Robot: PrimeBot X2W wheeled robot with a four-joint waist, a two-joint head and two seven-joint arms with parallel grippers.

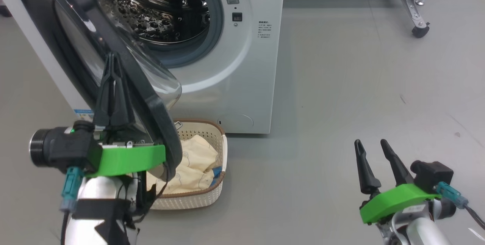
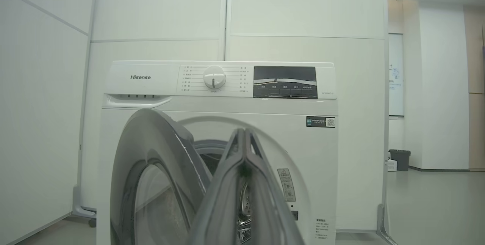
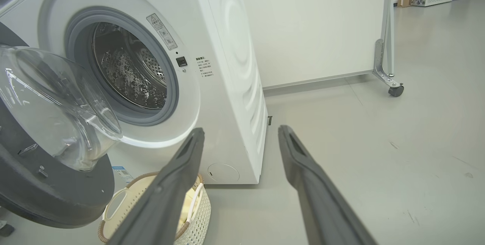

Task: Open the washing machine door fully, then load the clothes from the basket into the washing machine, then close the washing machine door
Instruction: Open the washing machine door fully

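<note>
Glass, clear and bulging like a bowl, fills the centre of the washing machine door, ringed by a wide glossy black rim. The door stands swung out from the washing machine, hinged at the left of its opening. The machine is a smooth white box. Its round mouth shows a perforated steel drum inside a grey rubber seal. A small blue label sticker sits low on the machine's front.

The left gripper has its two long dark fingers pressed together with nothing between them. In the head view they lie over the door's outer side, tips just beside the black rim; whether they touch it cannot be told. From the left wrist, the joined fingers point at the machine's mouth, with the door's edge just to their left.

The right gripper hangs over the grey floor, well to the right of the machine, its fingers spread wide and empty.

The basket, cream-white perforated plastic with a brown rim band, stands on the floor just in front of the machine, under the door's lower edge. The clothes lie in it, soft cream-yellow folds with a blue patch. The door's rim and the left arm's green bracket cover the basket's left part in the head view.

Behind and to the right of the machine, a metal frame leg stands on a black caster. High on the machine's front are a white dial and a dark display panel.
</note>
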